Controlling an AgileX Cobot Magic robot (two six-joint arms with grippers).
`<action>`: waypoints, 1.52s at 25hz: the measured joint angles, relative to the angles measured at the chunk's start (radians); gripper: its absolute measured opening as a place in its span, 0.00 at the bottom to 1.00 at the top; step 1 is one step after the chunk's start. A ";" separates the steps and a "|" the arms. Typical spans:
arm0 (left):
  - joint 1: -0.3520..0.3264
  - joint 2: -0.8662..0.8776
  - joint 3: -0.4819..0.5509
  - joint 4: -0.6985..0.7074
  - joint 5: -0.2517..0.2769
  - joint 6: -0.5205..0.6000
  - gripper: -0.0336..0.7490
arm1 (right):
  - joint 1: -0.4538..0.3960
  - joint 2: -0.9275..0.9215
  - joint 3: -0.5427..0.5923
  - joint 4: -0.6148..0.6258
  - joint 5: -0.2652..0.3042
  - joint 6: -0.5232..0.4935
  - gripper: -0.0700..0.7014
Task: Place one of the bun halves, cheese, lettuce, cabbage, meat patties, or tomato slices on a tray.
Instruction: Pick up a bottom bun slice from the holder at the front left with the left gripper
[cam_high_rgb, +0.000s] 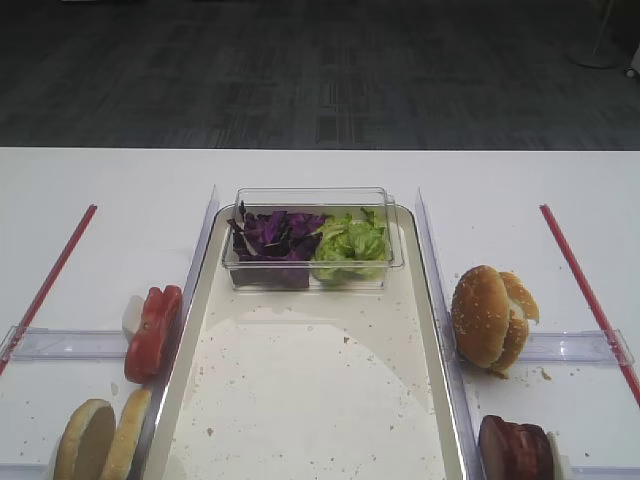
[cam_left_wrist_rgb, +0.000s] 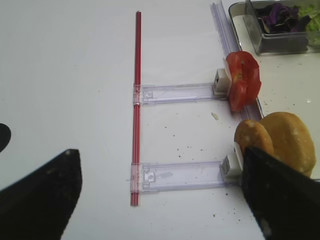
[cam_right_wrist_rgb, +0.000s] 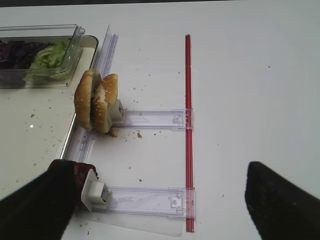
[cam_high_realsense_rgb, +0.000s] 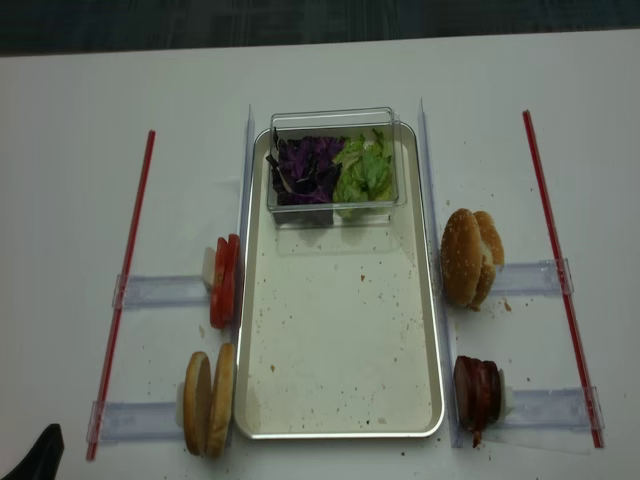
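Observation:
The tray (cam_high_rgb: 300, 400) lies in the middle, its speckled floor bare. At its far end a clear box holds purple cabbage (cam_high_rgb: 275, 232) and green lettuce (cam_high_rgb: 350, 242). Tomato slices (cam_high_rgb: 152, 332) and bun halves (cam_high_rgb: 100, 440) stand on edge along the tray's left side; meat patties (cam_high_rgb: 515, 448) stand at its right front. My left gripper (cam_left_wrist_rgb: 160, 200) hangs open over the table left of the bun halves (cam_left_wrist_rgb: 280, 140), holding nothing. My right gripper (cam_right_wrist_rgb: 160, 205) is open and empty right of the meat patties (cam_right_wrist_rgb: 80, 172), which one finger partly hides. Cheese is out of view.
Two sesame-seeded domed buns (cam_high_rgb: 490, 318) stand on edge right of the tray. Clear plastic rails (cam_left_wrist_rgb: 175, 175) with white end blocks hold the food stacks. Red strips (cam_high_rgb: 50, 275) (cam_high_rgb: 585, 285) run along both outer sides of the white table.

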 joint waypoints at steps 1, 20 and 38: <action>0.000 0.000 0.000 0.000 0.000 0.000 0.81 | 0.000 0.000 0.000 0.000 0.000 0.000 0.99; 0.000 0.410 0.000 0.002 0.002 -0.012 0.81 | 0.000 0.000 0.000 0.000 0.000 -0.002 0.99; 0.000 1.054 -0.105 0.005 -0.073 -0.012 0.81 | 0.000 0.000 0.000 0.000 0.000 -0.002 0.99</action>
